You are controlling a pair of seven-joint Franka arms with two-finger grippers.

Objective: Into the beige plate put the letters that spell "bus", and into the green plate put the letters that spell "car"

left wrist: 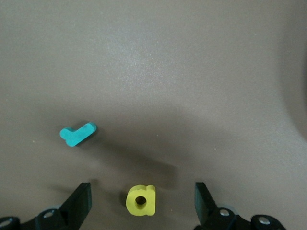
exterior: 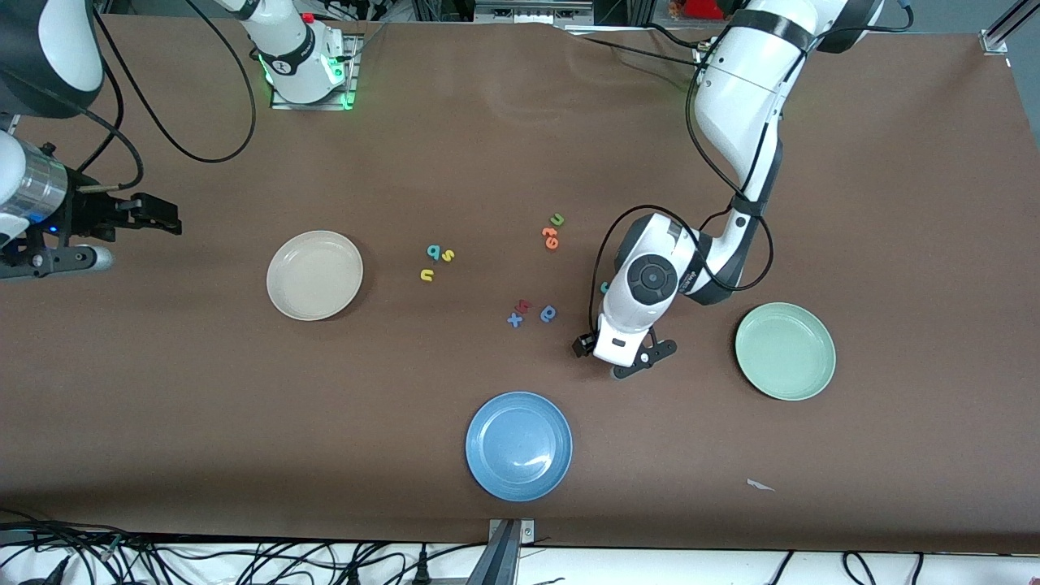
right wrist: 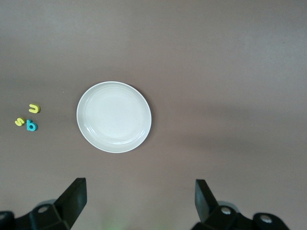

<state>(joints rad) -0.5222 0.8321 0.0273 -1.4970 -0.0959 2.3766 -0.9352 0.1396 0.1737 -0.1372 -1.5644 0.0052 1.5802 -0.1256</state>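
Brown cloth covers the worktop [exterior: 487, 146], and every plate on it holds nothing. The beige plate [exterior: 314, 275] lies toward the right arm's end, the green plate [exterior: 785, 350] toward the left arm's end, and a blue plate [exterior: 518, 445] sits nearest the front camera between them.

The left gripper [left wrist: 143, 201] is low over the worktop between the loose letters and the green plate, its fingers [left wrist: 80, 200] spread wide on either side of the yellow a [left wrist: 141, 200], not touching it. The teal r [left wrist: 77, 133] lies flat a little apart from the a. In the front view a sliver of teal, the r [exterior: 604, 287], peeks out beside the left wrist.

The 3 letters of "bus" sit clustered on the worktop beside the beige plate, toward the middle: the teal b [exterior: 434, 253] touching the yellow s [exterior: 448, 255], the yellow u [exterior: 426, 275] just nearer the front camera.

A green u [exterior: 557, 219], 2 orange letters [exterior: 551, 237], and a blue round letter [exterior: 548, 313] with a blue x [exterior: 514, 320] lie around the middle.

The right gripper [right wrist: 139, 199] waits up in the air over its end of the worktop, fingers wide and holding nothing, with the beige plate in its wrist view.
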